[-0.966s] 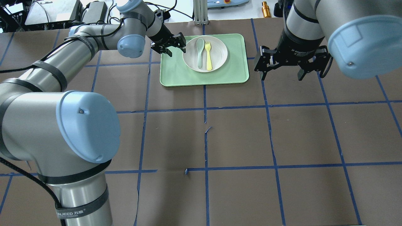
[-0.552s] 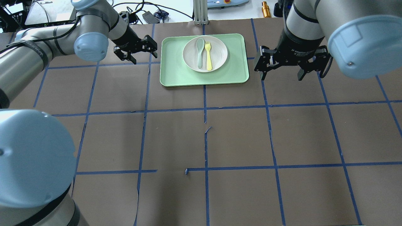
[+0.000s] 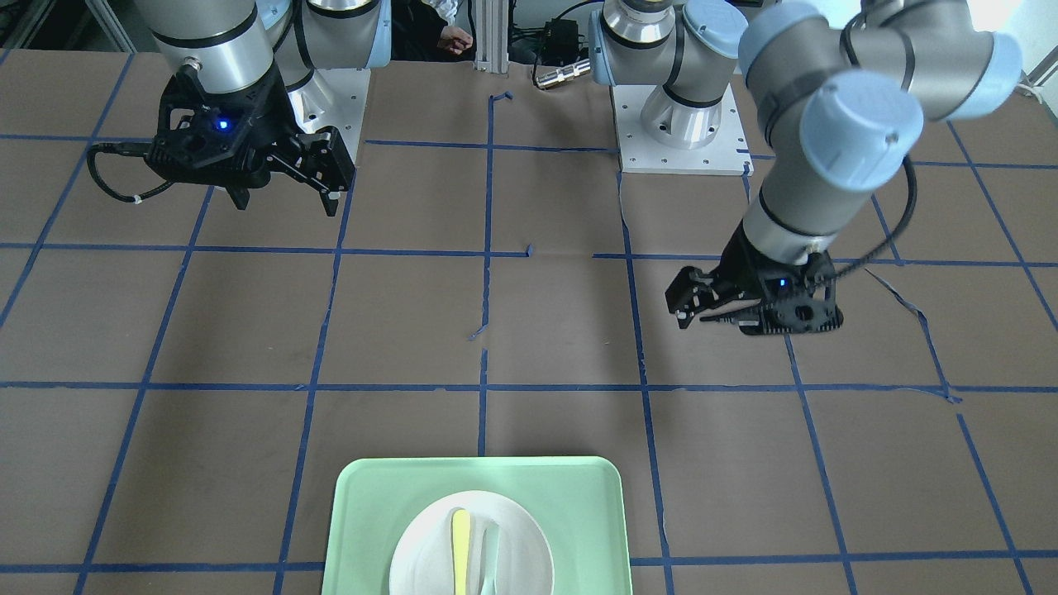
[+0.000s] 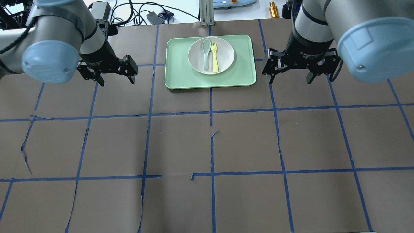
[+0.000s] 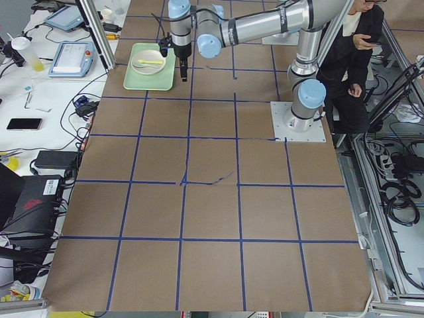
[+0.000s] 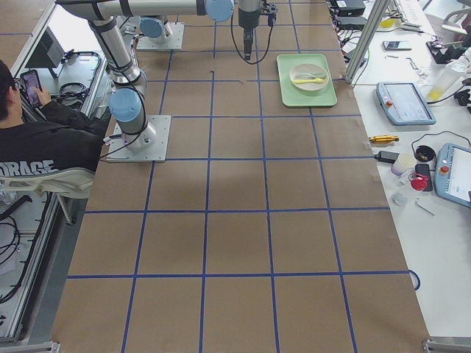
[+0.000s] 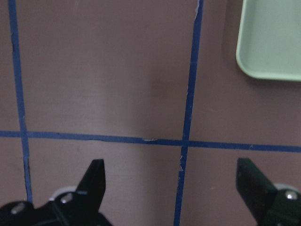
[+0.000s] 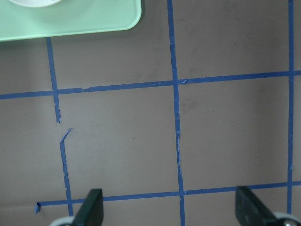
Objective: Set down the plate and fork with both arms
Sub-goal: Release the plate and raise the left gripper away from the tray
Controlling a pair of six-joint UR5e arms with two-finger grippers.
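The white plate [image 4: 226, 55] lies on the light-green tray [image 4: 181, 76] at the far middle of the table. The yellow fork [image 4: 214, 59] lies on the plate beside a grey-green spoon [image 4: 206, 55]. My left gripper [image 4: 117, 79] is open and empty, hanging over bare table to the left of the tray. In the left wrist view [image 7: 171, 188] only the tray's corner [image 7: 273, 42] shows. My right gripper [image 4: 290, 79] is open and empty, to the right of the tray. In the front view the plate [image 3: 517, 541] and fork [image 3: 460, 549] sit at the bottom edge.
Brown paper with blue tape lines covers the table. Tablets, cables and a brass part [image 4: 274, 9] lie beyond its far edge. A person [image 6: 44, 140] sits behind the robot's bases.
My left gripper has drawn away from the plate's left rim, moving left and back toward the robot, still open and empty. The right arm has not moved.
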